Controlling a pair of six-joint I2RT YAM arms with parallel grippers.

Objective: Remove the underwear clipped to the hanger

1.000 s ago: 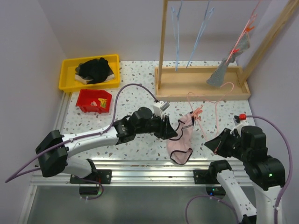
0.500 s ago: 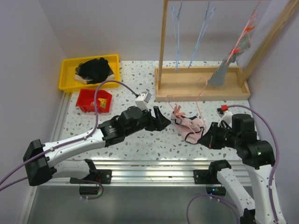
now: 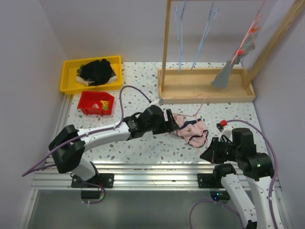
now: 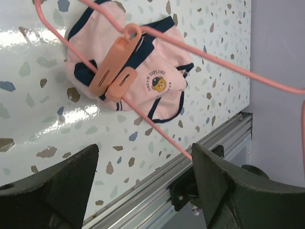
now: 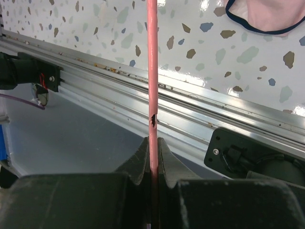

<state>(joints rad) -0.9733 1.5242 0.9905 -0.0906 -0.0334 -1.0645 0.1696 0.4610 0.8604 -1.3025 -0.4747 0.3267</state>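
The pale pink underwear (image 3: 193, 130) with dark trim lies crumpled on the speckled table, a bear print facing up (image 4: 143, 78). A peach clip (image 4: 114, 67) of the thin pink hanger (image 4: 224, 59) lies across it and seems to be still pinched on its edge. My left gripper (image 3: 169, 125) hovers just left of it, open and empty, with both fingers (image 4: 224, 186) wide apart. My right gripper (image 3: 210, 153), at the table's near edge, is shut on the hanger wire (image 5: 152, 71). The grey underwear (image 3: 224, 76) hangs from another pink hanger at the back right.
A wooden rack (image 3: 205, 90) with two blue hangers (image 3: 181, 38) stands at the back. A yellow bin (image 3: 69, 78) holds a black clothing heap (image 3: 97, 70), and a red bin (image 3: 90, 102) sits in front of it. An aluminium rail (image 3: 157, 169) runs along the near edge.
My left gripper opened and let go of the pink underwear, which dropped from hanging to lying on the table. The right arm drew the hanger down toward the near edge.
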